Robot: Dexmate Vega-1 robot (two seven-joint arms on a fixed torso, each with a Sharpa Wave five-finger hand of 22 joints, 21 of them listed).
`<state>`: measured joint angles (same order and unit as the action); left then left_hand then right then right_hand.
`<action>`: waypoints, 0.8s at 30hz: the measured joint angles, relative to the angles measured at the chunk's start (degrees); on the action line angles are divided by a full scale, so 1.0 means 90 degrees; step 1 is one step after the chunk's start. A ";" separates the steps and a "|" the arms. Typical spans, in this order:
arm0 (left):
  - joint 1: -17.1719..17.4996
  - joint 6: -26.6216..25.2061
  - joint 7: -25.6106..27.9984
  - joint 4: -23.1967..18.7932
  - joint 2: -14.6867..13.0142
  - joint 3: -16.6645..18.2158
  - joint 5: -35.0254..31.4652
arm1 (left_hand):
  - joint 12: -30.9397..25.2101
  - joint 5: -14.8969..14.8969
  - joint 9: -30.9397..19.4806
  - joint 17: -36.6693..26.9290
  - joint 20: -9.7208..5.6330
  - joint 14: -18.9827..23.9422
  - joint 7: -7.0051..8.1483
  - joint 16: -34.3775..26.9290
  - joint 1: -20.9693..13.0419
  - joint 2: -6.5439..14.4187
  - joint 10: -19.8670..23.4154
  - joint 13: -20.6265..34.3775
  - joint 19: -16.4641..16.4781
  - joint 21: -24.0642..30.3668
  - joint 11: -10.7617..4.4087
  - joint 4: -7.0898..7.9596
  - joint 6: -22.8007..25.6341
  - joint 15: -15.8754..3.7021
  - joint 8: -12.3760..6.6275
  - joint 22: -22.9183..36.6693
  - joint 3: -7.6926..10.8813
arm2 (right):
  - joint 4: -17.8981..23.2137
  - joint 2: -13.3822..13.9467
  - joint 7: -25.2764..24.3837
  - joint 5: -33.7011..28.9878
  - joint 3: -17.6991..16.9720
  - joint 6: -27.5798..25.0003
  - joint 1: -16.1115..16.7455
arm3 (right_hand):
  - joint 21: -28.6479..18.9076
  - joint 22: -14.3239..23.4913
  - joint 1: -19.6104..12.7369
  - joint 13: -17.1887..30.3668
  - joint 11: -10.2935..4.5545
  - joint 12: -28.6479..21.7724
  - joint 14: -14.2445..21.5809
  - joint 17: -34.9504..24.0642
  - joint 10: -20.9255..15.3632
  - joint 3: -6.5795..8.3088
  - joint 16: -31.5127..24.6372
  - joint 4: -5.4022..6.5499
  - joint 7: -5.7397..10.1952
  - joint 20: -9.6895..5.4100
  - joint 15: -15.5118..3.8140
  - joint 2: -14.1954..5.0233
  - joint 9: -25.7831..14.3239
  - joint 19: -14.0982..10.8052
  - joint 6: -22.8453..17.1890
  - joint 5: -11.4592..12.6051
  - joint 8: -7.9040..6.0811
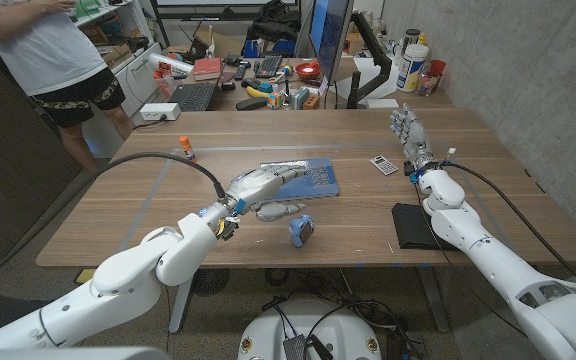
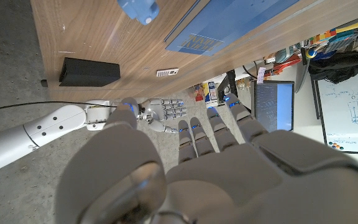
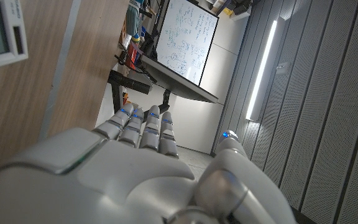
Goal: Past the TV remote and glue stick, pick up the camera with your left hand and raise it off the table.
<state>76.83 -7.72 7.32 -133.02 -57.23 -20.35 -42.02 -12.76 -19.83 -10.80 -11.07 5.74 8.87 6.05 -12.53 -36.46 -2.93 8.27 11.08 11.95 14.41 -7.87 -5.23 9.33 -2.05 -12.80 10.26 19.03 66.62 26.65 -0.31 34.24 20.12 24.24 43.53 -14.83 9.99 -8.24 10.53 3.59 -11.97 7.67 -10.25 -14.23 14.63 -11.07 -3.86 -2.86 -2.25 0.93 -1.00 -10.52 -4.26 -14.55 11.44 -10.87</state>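
Observation:
The small blue camera [image 1: 301,231] stands near the table's front edge, and the left wrist view shows the camera [image 2: 138,9] ahead of my fingers. My left hand [image 1: 268,186] is just behind and to the left of it, fingers spread and stretched toward a blue book [image 1: 308,177], holding nothing. The orange-capped glue stick [image 1: 185,148] stands at the far left. A grey keypad device [image 1: 383,165] lies right of the book. My right hand [image 1: 408,130] stands with its fingers straight at the far right, holding nothing.
A black box [image 1: 413,226] lies near the front right edge by my right forearm. A person [image 1: 53,55] stands beyond the table's far left corner. A cluttered desk [image 1: 268,85] with monitors sits behind the table.

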 measured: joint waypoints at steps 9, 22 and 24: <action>0.0052 -0.0043 0.0094 0.0033 0.0060 -0.0063 -0.0007 | 0.0000 0.0000 0.0000 0.0000 0.0095 0.0000 0.0057 0.0000 -0.0025 0.0025 -0.0001 0.0000 0.0095 0.0000 0.0000 0.0000 0.0057 0.0000 0.0000 0.0000 0.0000 | 0.0042 0.0046 -0.0017 0.0009 -0.0025 -0.0023 0.0042 | 0.0024 0.0000 0.0000 0.0000 0.0000 0.0000 0.0014 0.0000 0.0000 -0.0017 0.0000 -0.0017 0.0000 0.0024 -0.0014 0.0000 0.0000 -0.0024 0.0000 0.0025 0.0000; -0.0010 -0.0203 0.0010 0.0123 0.0179 -0.0208 0.0121 | 0.0000 0.0085 0.0000 0.0001 0.0537 0.0239 0.0104 0.0000 -0.0176 -0.0009 0.0079 0.0030 0.0608 0.0119 -0.0014 -0.0080 0.0104 -0.0013 0.0000 0.0000 0.0026 | 0.0033 0.0054 -0.0028 0.0032 -0.0057 -0.0030 0.0058 | 0.0047 0.0000 0.0000 0.0000 0.0000 0.0000 0.0014 0.0000 0.0000 -0.0017 0.0000 -0.0017 0.0000 0.0023 -0.0014 0.0000 0.0000 -0.0022 0.0001 0.0024 0.0000; -0.0026 -0.0256 -0.0055 0.0121 0.0184 -0.0220 0.0141 | 0.0000 0.0085 -0.0014 0.0001 0.0567 0.0257 0.0114 0.0000 -0.0201 -0.0034 0.0079 0.0030 0.0705 0.0142 -0.0014 -0.0090 0.0114 0.0006 0.0000 0.0000 0.0016 | 0.0012 0.0048 -0.0028 0.0037 -0.0060 -0.0029 0.0057 | 0.0061 0.0000 0.0000 0.0000 0.0000 0.0000 0.0014 0.0000 0.0000 -0.0017 0.0000 -0.0017 0.0000 0.0023 -0.0014 0.0000 0.0000 -0.0022 0.0001 0.0024 0.0000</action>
<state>76.60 -10.03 6.82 -131.93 -55.58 -22.34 -40.75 -12.76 -19.06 -10.92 -11.07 10.84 11.18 7.08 -12.52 -38.27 -3.23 8.98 11.35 18.30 15.69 -7.99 -6.04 10.36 -1.99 -12.80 10.25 19.17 66.73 27.08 -0.57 34.57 19.58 23.98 44.04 -14.27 9.99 -8.25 10.52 3.59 -11.97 7.79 -10.25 -14.22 14.48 -11.07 -4.02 -2.86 -2.04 0.81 -1.00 -10.52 -4.45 -14.54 11.66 -10.87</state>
